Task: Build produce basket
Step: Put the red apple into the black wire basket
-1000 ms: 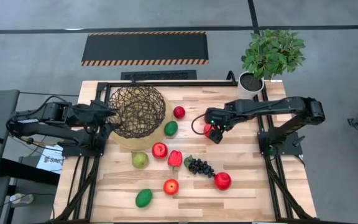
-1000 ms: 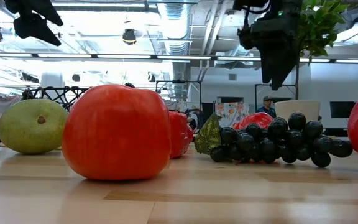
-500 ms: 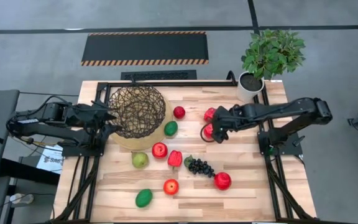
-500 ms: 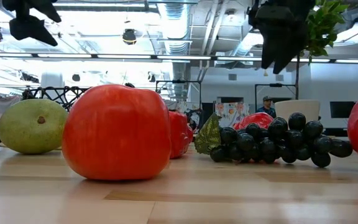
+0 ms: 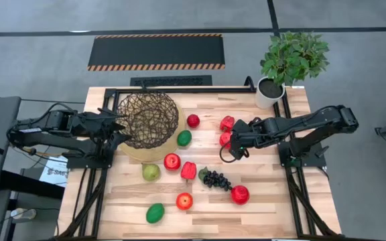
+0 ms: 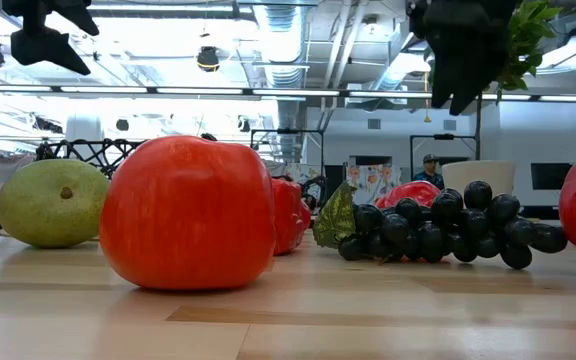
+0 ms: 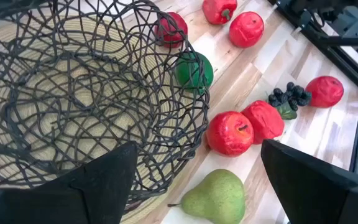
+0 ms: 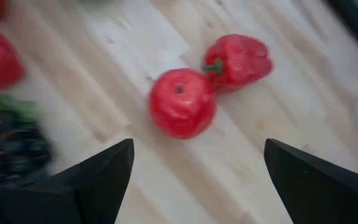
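wooden counter (image 5: 273,201) w/ basket (image 5: 149,119) empty at left: right hand (image 5: 236,144) has pulled back w/ fingers apart, empty, off apple (image 5: 225,138) & pepper (image 5: 227,123), so no produce loaded yet.

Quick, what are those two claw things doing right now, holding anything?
Left gripper: open, empty, at the dark woven wire basket.
Right gripper: open, empty, above a red toy apple.

Left end effector (image 5: 120,127) spread open at table's left; right end effector (image 5: 236,144) open mid-table.
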You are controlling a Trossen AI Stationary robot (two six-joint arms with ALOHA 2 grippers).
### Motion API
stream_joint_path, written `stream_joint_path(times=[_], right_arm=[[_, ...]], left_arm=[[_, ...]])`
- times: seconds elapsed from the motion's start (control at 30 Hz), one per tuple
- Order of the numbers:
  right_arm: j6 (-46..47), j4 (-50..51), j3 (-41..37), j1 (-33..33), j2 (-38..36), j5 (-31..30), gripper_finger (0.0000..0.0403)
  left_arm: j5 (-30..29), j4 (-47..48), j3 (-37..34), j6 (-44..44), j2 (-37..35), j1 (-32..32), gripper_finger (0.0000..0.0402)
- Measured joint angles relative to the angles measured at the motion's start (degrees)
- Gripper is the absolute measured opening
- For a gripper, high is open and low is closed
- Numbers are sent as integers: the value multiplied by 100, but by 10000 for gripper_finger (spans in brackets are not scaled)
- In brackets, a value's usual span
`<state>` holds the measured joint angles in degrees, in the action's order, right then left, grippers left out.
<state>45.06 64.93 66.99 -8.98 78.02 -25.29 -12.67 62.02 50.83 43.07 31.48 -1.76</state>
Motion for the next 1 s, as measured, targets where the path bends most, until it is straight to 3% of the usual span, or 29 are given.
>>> stream_joint_path(times=[0.3,0.67,1.0], right_arm=[[-53,-60,-778,253,-9,-14,379],[-862,-1311,-1000,633,-9,15,379],[-1346,-2272,-1350,1298,-9,607,379]], left_arm=[[32,25,0,-365,0,0,330],[-366,-4,0,-199,2,0,330],[-606,-33,0,-203,2,2,330]])
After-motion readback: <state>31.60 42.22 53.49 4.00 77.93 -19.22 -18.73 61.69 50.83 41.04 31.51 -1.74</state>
